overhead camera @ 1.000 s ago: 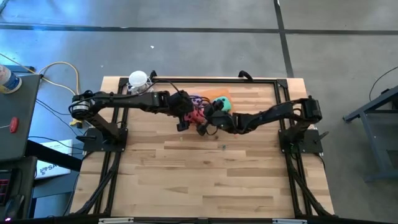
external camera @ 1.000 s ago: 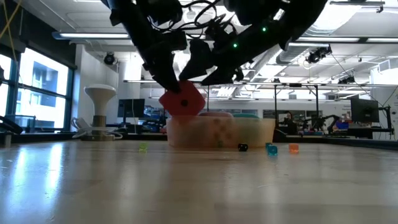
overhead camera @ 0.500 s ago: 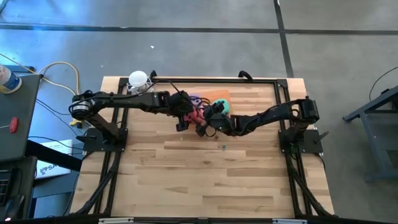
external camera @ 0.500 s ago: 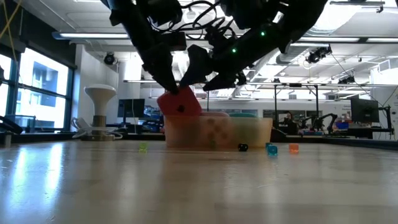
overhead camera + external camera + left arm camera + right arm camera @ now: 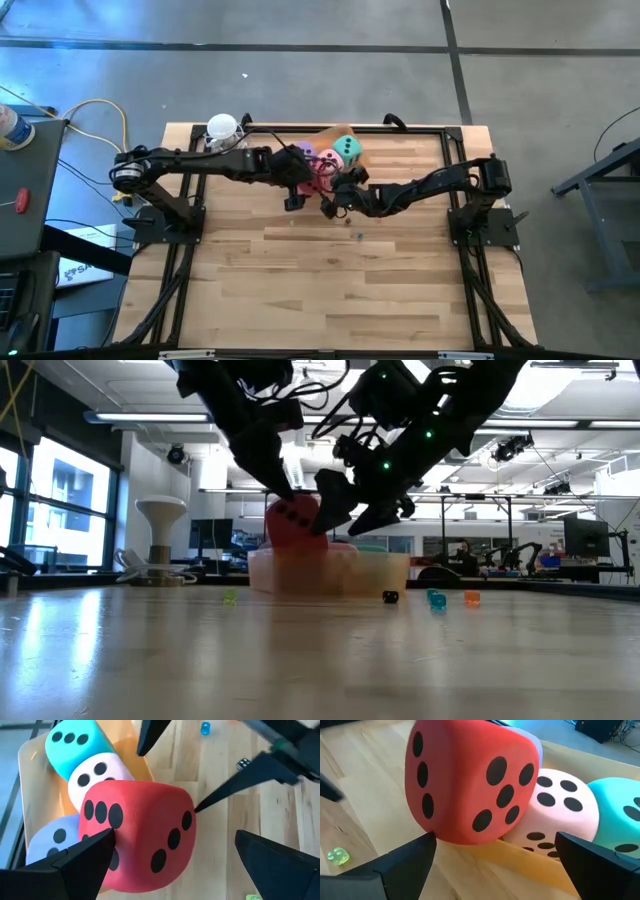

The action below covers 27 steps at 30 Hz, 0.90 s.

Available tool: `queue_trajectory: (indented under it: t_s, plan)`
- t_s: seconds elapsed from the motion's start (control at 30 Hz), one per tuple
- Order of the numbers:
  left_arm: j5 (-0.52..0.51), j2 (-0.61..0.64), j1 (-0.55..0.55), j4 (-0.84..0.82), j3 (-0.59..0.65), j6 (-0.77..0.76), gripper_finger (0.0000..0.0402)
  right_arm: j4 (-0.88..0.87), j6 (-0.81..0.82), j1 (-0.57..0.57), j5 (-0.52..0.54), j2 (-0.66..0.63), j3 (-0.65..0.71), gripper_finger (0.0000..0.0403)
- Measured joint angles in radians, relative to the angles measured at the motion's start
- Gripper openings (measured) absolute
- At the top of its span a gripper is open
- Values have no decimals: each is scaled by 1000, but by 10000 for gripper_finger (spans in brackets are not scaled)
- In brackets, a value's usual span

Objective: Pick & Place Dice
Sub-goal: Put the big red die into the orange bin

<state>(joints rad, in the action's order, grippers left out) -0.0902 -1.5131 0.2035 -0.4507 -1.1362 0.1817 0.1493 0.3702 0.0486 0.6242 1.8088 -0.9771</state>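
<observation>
over the tray rim: seating the red die

at the back middle of the table [image 5: 330, 290], a shallow orange tray [image 5: 134, 757] holds the teal die [image 5: 70, 745], the pink die [image 5: 97, 772] and the purple die [image 5: 50, 840], packed side by side; the red die [image 5: 140, 835] is tilted on the tray's near edge, pressed against the pink and purple ones, and is judged not yet fully seated;

the left gripper [image 5: 293, 192] is spread wide around the red die, one finger just beside its face in the left wrist view, the other well clear; no firm hold is shown; the right gripper [image 5: 333, 203] is also spread wide, facing the die from the opposite side, with nothing held;

for this step to be done well, the red die should be nudged or lowered into the open slot at the near end of the tray, not squeezed; because it looks soft and sits on a corner, a push low on its side could roll it back onto the wood; the tray itself looks light and may slide if shoved; the small dice [image 5: 437, 599] lying near the tray on the table are best left untouched.
</observation>
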Motion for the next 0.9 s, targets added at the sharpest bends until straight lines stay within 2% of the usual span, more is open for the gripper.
queue_trajectory:
  t_s: [0.13, 0.3, 0.53, 0.67, 0.9]
  plan:
    - [-12, 25, -10, -4, 2, 27, 400, 5, -3, 0, -3, 0, 0, 400]
    - [-107, 66, -13, -1, 2, 28, 400, 28, -5, 0, 7, 0, 0, 400]
    - [-118, 73, -9, 0, 2, 28, 400, 99, -64, 0, 33, 0, 0, 400]
    - [-135, 73, -9, 0, 2, 28, 400, 148, -114, 6, 57, -29, -1, 400]
    - [-232, 73, -10, -17, 2, 31, 400, 146, -158, 49, 99, -89, -1, 400]
